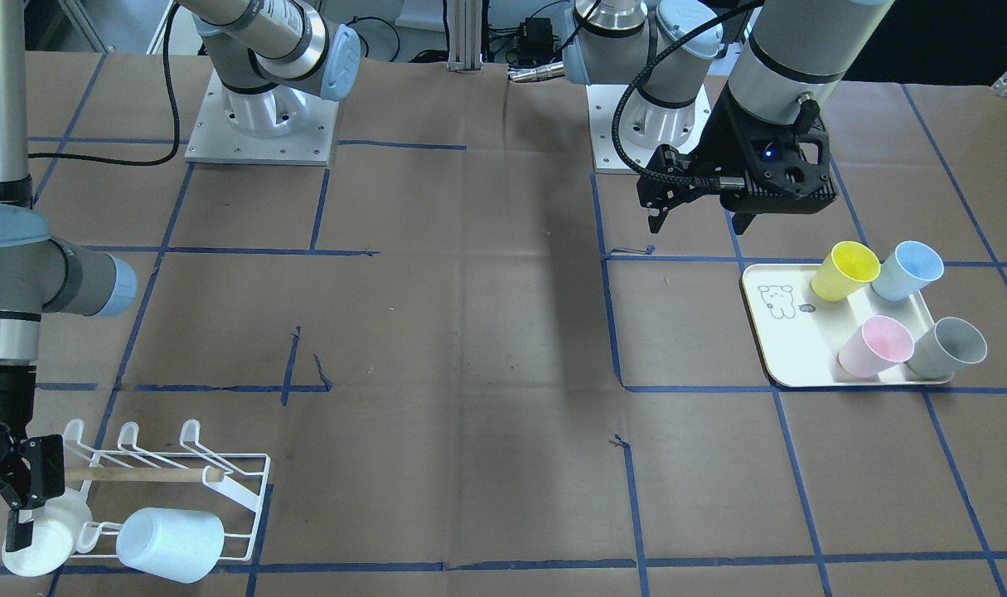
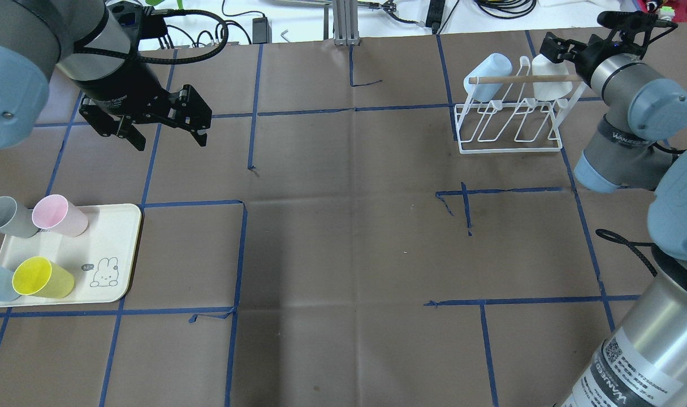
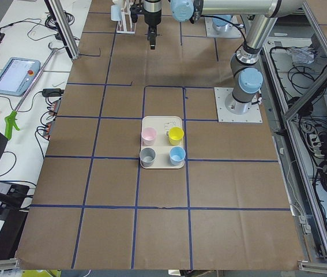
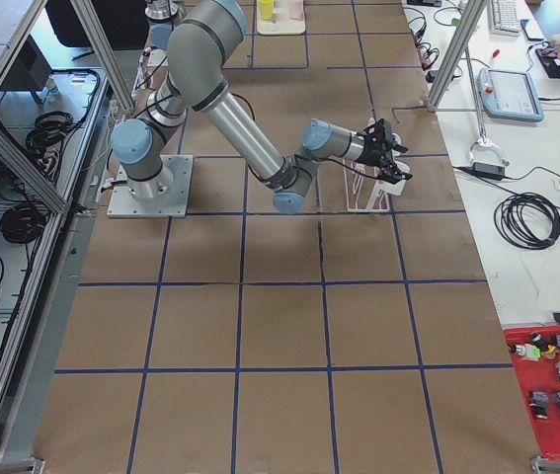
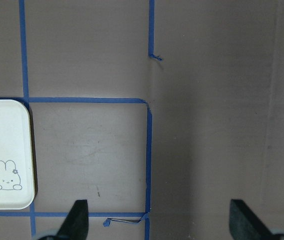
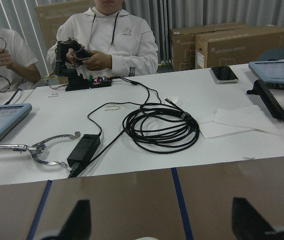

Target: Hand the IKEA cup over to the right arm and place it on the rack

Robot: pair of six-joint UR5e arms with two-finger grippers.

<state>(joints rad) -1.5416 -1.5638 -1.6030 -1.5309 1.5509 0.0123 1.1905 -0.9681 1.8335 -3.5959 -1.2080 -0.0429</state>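
Look first at the white plastic IKEA cup (image 1: 51, 531): tipped over at the end of the white wire rack with looped prongs (image 2: 510, 150), by one end of the rack's wooden stick (image 1: 138, 474). Hard to tell whether hooked fully on a prong. Next along the rack, see a pale blue plastic cup (image 1: 171, 543), also tipped.

Find the black two-finger right gripper (image 1: 26, 512) at that same end of the rack, right at the white cup. Fingers spread wide, one fingertip by the cup's rim, not squeezing, going by the wrist view. So most likely at the letting-go part, with the hand-over done.

To do this well:
- Keep the fingers wide.
- Back away from the rack slowly and straight, without brushing the rim, so as not to drag the cup off.
- Stay off the stick and the blue cup.
- Then check for wobble.

Well apart from the rack, far across the table, spot the black left gripper (image 2: 169, 138), fingers apart and holding nothing. Near it, also far from the rack, a cream tray with a bunny drawing (image 2: 117, 226) carrying four coloured plastic cups (image 2: 40, 277)
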